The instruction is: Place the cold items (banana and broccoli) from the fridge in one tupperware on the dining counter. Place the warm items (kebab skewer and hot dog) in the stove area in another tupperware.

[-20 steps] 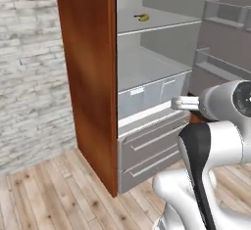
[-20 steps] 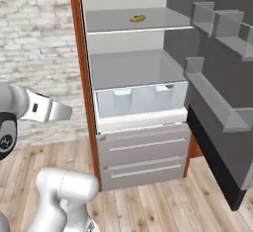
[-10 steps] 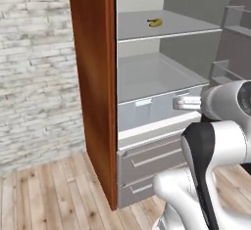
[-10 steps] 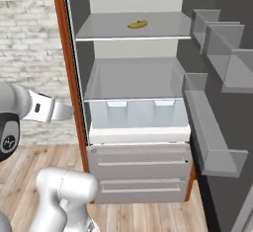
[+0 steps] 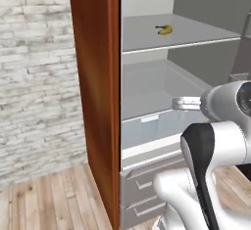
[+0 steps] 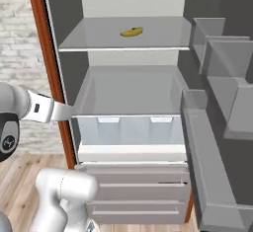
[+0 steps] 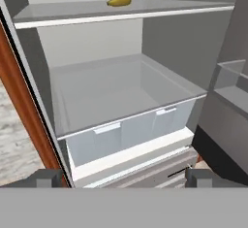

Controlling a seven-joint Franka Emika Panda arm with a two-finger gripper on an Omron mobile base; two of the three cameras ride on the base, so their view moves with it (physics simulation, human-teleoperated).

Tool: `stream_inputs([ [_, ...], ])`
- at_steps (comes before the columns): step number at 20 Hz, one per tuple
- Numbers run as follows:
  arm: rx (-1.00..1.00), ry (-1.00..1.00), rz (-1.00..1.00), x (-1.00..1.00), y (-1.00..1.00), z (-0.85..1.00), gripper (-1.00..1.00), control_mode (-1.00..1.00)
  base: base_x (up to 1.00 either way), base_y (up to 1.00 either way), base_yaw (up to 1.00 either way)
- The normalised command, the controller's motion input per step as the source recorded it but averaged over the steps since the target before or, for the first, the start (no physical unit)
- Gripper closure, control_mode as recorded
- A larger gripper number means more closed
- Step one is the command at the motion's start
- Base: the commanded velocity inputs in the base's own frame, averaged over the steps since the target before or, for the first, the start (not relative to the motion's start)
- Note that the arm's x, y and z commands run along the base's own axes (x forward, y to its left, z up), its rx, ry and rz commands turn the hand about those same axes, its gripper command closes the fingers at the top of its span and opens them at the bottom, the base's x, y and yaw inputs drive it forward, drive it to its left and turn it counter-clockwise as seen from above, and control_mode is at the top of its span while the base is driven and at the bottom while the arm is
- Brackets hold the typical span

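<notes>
So the tall fridge (image 6: 133, 102), pale grey inside with a red-brown wood side panel, is standing open, and the small curved yellow banana (image 6: 131, 31) with dark tips is sitting alone on the upper grey shelf (image 6: 99, 41), toward the back. In the hand view the banana (image 7: 119, 1) sits way up near the top edge, a bit left of centre, so it's above and farther in than where the gripper (image 7: 123, 178) is pointing, which is more at the clear drawer (image 7: 131, 130) below. Its long axis runs roughly side to side across the shelf.

The gripper's two dark fingertips are spread wide apart with nothing between them.

Containers: the clear drawer looks empty, and so do the door bins (image 6: 222, 78) on the right. I can't spot the broccoli anywhere.

My guess is the hand has to lift a good way and reach in over the shelf edge.
</notes>
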Motion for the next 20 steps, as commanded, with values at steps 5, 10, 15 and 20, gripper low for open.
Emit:
stream_inputs([
  [5,0.00,0.00,0.00,0.00,0.00,0.00,-1.00,1.00,0.64,-0.35,0.12],
  [10,0.00,0.00,0.00,0.00,0.00,0.00,-1.00,1.00,0.45,-0.36,0.20],
  [15,0.00,0.00,0.00,0.00,0.00,0.00,-1.00,1.00,0.53,-0.35,0.20],
  [20,0.01,0.00,0.02,0.08,-0.03,0.00,-1.00,-1.00,0.34,-0.20,0.11],
])
